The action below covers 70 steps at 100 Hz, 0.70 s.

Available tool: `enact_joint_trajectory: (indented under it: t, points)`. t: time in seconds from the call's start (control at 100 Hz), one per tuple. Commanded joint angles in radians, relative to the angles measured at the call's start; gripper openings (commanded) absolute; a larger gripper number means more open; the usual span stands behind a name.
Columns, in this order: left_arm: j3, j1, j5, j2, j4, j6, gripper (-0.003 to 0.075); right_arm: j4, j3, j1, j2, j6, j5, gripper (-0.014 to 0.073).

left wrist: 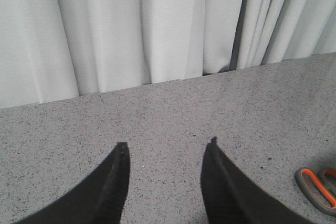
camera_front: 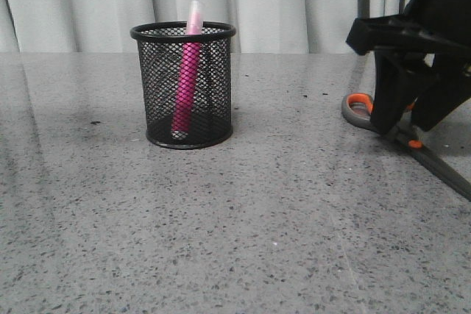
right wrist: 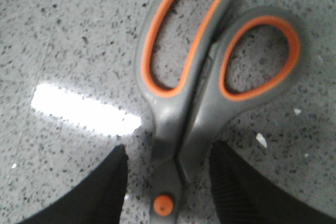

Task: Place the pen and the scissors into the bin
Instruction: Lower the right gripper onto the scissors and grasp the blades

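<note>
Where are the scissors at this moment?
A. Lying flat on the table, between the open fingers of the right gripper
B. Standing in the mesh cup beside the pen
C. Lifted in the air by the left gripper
A: the scissors lie on the table with the right gripper open on either side of them, just above the pivot.

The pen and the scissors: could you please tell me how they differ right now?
The pen stands leaning inside the bin; the scissors lie flat on the table. The pen is bright pink, the scissors grey with orange lining. The right gripper straddles the scissors; nothing is near the pen.
</note>
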Motion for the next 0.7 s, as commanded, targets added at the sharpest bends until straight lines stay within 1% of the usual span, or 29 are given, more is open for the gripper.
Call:
enact_joint_trajectory:
  t: [0.0, 0.1, 0.38, 0.56, 0.69]
  points:
    - [-0.027, 0.005, -0.076, -0.022, -0.006, -0.002, 0.0295, -0.009, -0.036, 0.001, -0.01, 0.015, -0.028, 0.0323]
    - [-0.027, 0.005, -0.078, -0.022, -0.004, -0.002, 0.0295, -0.03, -0.043, 0.001, 0.014, 0.038, -0.03, 0.0323]
    - [-0.027, 0.005, -0.096, -0.022, -0.004, -0.002, 0.0295, -0.049, -0.052, 0.009, 0.031, 0.04, -0.037, 0.0323]
    - [-0.027, 0.005, -0.102, -0.022, -0.002, -0.002, 0.0295, -0.128, -0.052, 0.044, 0.042, 0.04, -0.03, 0.0323]
    - [-0.027, 0.005, -0.102, -0.022, -0.002, -0.002, 0.0295, -0.135, -0.052, 0.058, 0.044, 0.04, -0.037, 0.0312]
